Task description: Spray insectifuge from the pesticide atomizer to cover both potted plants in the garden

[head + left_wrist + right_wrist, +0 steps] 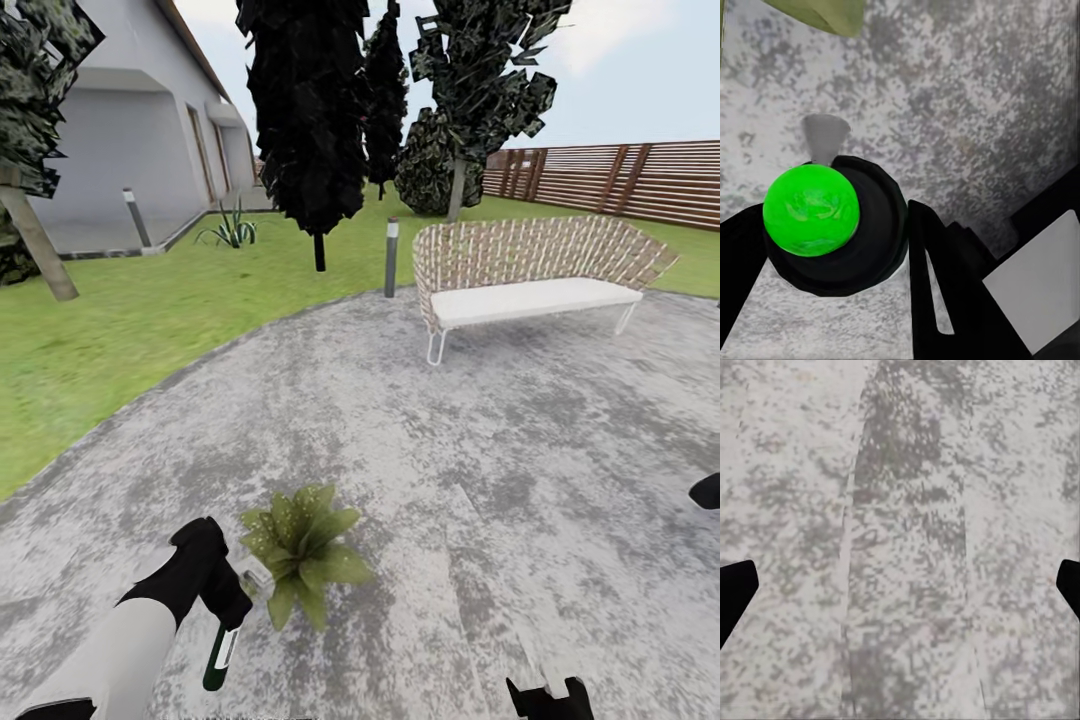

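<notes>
The left gripper is closed on the atomizer, a small dark bottle with a round bright green mark on its top, held just beside a plant of pointed green leaves flecked with pale specks. The right gripper hangs wide apart and empty over mottled grey paving, well short of a woven bench.
</notes>
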`<state>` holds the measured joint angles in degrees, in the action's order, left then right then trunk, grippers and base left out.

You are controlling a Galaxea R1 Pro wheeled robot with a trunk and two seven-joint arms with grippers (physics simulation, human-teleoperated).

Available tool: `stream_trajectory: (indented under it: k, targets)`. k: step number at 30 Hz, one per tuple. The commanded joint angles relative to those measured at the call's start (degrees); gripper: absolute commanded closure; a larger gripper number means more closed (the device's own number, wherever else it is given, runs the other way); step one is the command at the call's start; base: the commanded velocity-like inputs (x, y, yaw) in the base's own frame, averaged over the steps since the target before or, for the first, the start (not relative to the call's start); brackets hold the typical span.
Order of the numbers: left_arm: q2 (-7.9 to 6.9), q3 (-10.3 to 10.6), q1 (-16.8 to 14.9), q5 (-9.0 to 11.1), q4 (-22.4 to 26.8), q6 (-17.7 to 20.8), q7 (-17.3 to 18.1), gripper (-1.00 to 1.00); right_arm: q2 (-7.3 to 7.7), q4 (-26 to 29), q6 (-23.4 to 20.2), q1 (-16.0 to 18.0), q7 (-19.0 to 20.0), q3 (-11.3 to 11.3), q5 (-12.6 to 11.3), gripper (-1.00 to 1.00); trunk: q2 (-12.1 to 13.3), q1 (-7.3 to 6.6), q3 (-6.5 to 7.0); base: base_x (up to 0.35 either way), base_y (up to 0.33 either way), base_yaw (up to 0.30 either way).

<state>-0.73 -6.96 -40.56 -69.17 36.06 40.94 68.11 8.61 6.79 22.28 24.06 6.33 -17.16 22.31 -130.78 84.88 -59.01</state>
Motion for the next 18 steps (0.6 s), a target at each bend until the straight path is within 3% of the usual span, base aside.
stream_trajectory:
  k: [1, 8, 13, 18]
  targets:
    - [0.05, -0.25, -0.04, -0.44, 0.06, 0.45, 0.45, 1.0, 0.01, -0.02, 0.19, 0.02, 0.38, -0.5, 0.27, -1.0, -0.02, -0.01, -0.05, 0.005, -0.272, 0.272]
    - [-0.08, -0.25, -0.04, -0.44, 0.06, 0.45, 0.43, 1.0, -0.05, -0.02, 0.19, 0.02, 0.41, -0.5, 0.28, -1.0, -0.02, -0.01, -0.05, 0.02, -0.271, 0.272]
    - [-0.15, -0.32, -0.01, -0.44, 0.06, 0.45, 0.33, 1.0, -0.08, -0.02, 0.21, 0.02, 0.44, -0.5, 0.28, -1.0, -0.02, -0.01, -0.06, 0.149, -0.244, 0.272]
    - [-0.47, -0.33, 0.2, -0.44, -0.03, 0.35, -0.38, 1.0, -0.07, -0.02, 0.17, 0.02, 0.44, -0.5, 0.28, -1.0, -0.02, -0.01, -0.18, 0.114, -0.091, 0.264]
